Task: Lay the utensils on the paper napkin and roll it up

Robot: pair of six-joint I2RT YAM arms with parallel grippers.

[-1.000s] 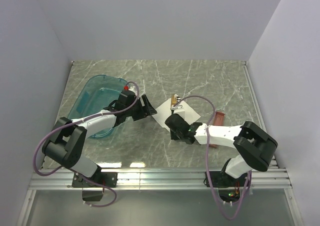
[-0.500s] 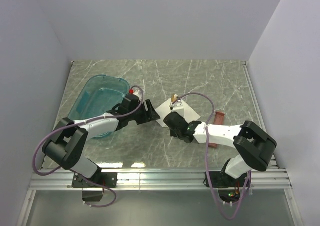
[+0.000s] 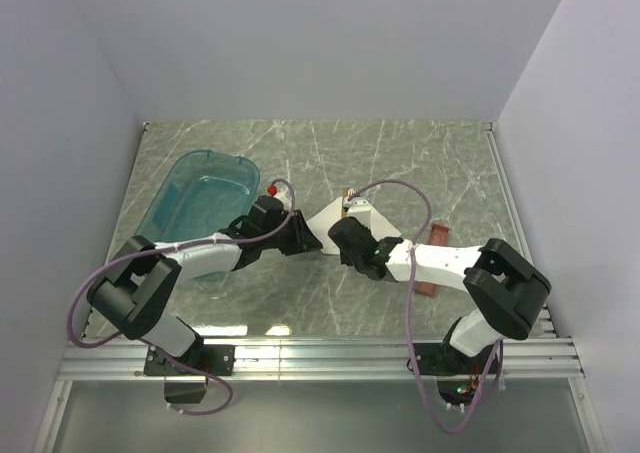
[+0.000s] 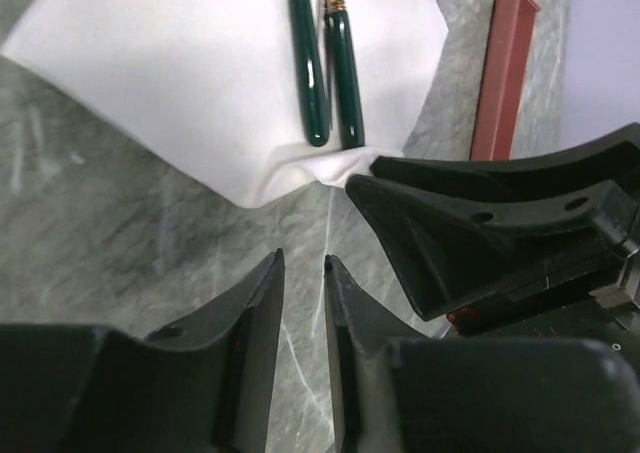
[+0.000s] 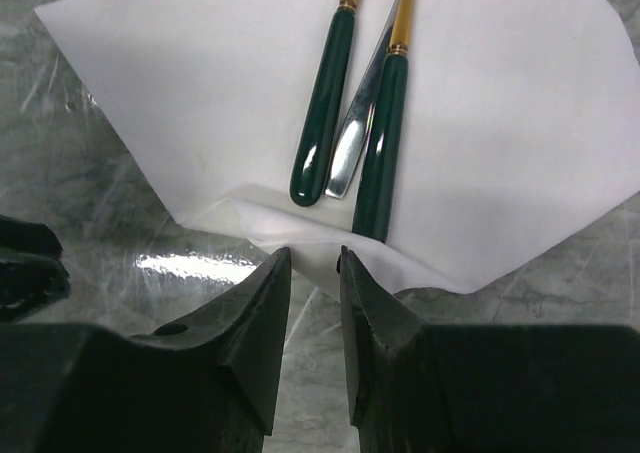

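Heads of the utensils point(image 5: 325, 108), slim pieces with dark green handles and gold necks, are cut off by the upper edge of both wrist views. Two handles and one silver blade between them can be made out, lying side by side on the thin white square paper napkin point(image 5: 190, 93). From above, the set shows only as a small brownish tip at the sheet's far corner. The napkin lies spread on the grey veined marble table point(image 3: 420, 163) near its centre, with its near corner puckered and slightly raised. The right gripper point(image 5: 313, 256) has its fingers set close with a narrow slit between them. The napkin's near edge lies in or under that slit; whether it is pinched cannot be told. The left gripper point(image 4: 302, 265) sits low over bare marble just short of the puckered corner, its fingers narrowly apart with nothing between them and the right gripper just beside it. The translucent teal plastic tub point(image 3: 195, 195) stands at far left. Its near end is covered by the left arm point(image 3: 200, 256), so the contents of that part cannot be determined. The long narrow reddish-brown tray point(image 4: 505, 78) lies right of the napkin and apart from it. Its near end is hidden behind the right gripper in the left wrist view, and the right arm point(image 3: 440, 263) crosses it from above. Its contents cannot be determined.
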